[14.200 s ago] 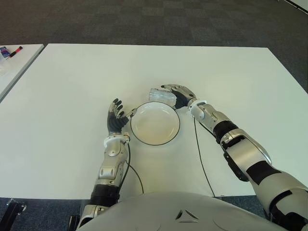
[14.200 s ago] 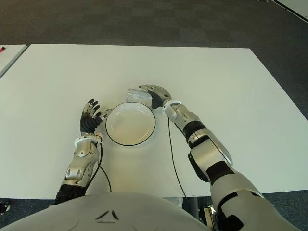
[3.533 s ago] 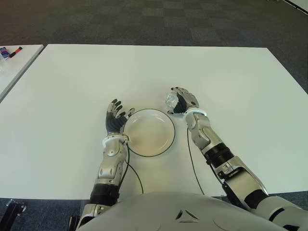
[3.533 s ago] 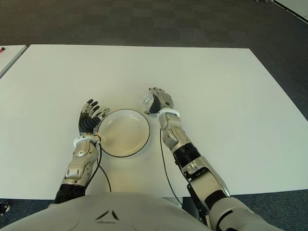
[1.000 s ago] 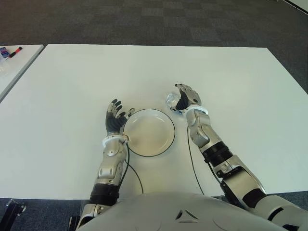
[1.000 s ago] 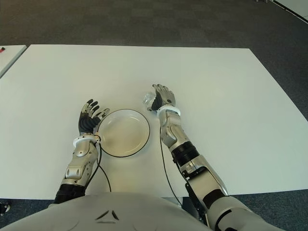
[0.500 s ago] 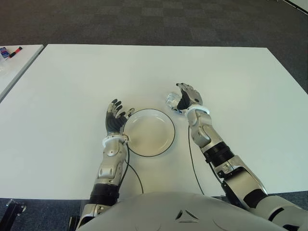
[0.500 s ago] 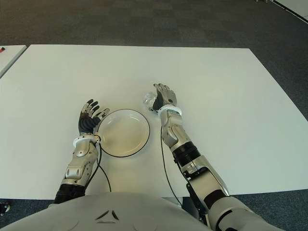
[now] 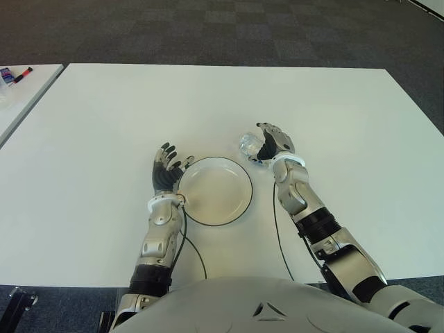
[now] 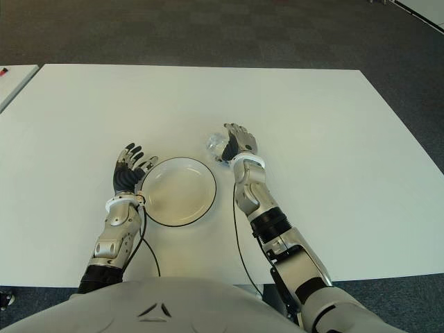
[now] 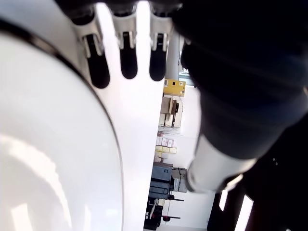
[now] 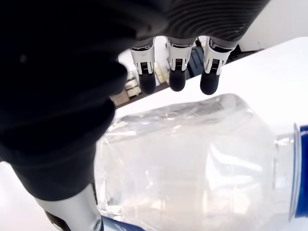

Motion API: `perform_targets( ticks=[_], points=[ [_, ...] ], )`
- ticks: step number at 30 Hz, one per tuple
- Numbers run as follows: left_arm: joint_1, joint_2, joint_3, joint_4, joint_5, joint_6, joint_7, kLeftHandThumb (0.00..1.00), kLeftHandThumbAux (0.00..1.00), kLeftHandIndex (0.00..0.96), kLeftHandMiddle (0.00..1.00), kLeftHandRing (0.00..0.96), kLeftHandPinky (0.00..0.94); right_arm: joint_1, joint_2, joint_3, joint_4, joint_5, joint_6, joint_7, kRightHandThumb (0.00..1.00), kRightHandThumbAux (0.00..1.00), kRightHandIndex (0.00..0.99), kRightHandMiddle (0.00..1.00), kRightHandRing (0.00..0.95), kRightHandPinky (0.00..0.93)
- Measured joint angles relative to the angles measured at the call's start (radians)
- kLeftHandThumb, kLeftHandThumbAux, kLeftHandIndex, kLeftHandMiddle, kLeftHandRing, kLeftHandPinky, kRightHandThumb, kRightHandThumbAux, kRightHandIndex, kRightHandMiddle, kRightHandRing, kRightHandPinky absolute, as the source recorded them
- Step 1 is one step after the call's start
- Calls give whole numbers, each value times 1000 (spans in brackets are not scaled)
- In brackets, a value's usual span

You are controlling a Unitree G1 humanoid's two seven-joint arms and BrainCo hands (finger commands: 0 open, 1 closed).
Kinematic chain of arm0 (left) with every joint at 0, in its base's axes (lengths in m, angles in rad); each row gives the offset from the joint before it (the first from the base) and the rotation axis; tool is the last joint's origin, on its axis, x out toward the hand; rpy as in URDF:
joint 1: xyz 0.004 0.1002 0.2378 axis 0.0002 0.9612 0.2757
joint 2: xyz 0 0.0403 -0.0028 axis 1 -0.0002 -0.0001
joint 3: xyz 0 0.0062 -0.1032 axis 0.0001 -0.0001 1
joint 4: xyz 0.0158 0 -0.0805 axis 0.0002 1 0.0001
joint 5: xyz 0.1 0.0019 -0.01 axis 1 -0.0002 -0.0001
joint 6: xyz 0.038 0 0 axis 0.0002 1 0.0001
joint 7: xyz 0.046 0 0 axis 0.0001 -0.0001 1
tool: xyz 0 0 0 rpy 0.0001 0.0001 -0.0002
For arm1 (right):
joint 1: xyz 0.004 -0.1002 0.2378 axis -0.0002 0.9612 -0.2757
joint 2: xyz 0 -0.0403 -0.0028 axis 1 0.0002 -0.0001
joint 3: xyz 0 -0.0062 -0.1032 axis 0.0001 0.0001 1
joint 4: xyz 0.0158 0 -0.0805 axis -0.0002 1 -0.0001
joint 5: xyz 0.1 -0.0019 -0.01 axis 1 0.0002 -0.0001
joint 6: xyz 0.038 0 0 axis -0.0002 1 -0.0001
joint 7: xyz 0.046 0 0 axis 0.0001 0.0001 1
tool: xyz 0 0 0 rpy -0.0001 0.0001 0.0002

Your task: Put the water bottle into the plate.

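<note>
The clear water bottle (image 9: 248, 145) lies on its side on the white table (image 9: 104, 125), just beyond the far right rim of the empty, dark-rimmed white plate (image 9: 216, 191). My right hand (image 9: 270, 139) is open immediately to the bottle's right, palm towards it. In the right wrist view its fingers (image 12: 176, 72) reach straight out past the bottle (image 12: 192, 163) without closing round it. My left hand (image 9: 166, 168) stays open with spread fingers against the plate's left rim, and the left wrist view shows that rim (image 11: 113, 144) below its fingers (image 11: 129, 62).
Thin black cables (image 9: 283, 236) trail from both wrists back over the table's near edge. A second table (image 9: 21, 94) at the far left carries small items (image 9: 14, 73). Dark carpet lies beyond the far edge.
Over the last seconds my right hand has uncurled from the bottle and drifted a little to the right. The bottle has stayed by the plate's rim. The left hand has not moved.
</note>
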Motion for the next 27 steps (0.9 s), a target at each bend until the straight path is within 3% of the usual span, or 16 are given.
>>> perform_targets(
  ticks=[27],
  points=[
    [0, 0, 0, -11, -1, 13, 0, 84, 896, 149, 177, 167, 198, 50, -29, -8, -31, 1, 12, 2, 911, 880, 0, 0, 0, 0]
  ],
)
